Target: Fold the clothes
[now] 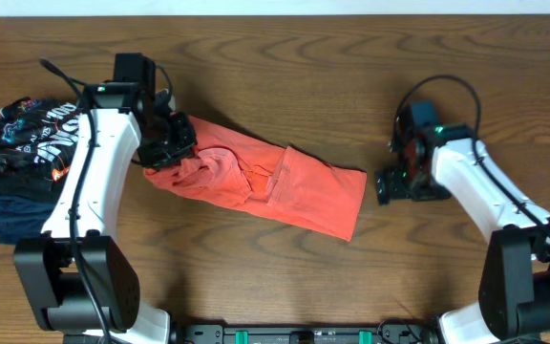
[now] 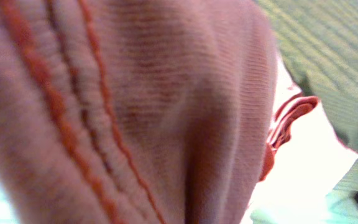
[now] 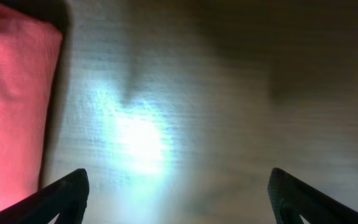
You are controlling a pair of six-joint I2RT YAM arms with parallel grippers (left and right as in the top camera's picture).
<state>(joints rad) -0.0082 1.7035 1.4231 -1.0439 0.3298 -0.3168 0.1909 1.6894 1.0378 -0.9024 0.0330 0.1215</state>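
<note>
The orange-red T-shirt [image 1: 289, 186] lies on the wooden table [image 1: 256, 277], folded into a long band that slants across the middle. Its left end is bunched and rumpled, its right end flat and square-edged.

- A wooden table [image 1: 256, 277] fills nearly everything I can see from here. Its top is dark brown, with long wavy grain running from side to side.
- Along the far edge a thin pale strip [image 1: 275, 6] shows beyond the wood. I cannot tell whether it is wall or floor.
- Close up on the right side, a soft white glare [image 3: 135, 137] sits on the tabletop, and the wood around it is dimmer.
</note>
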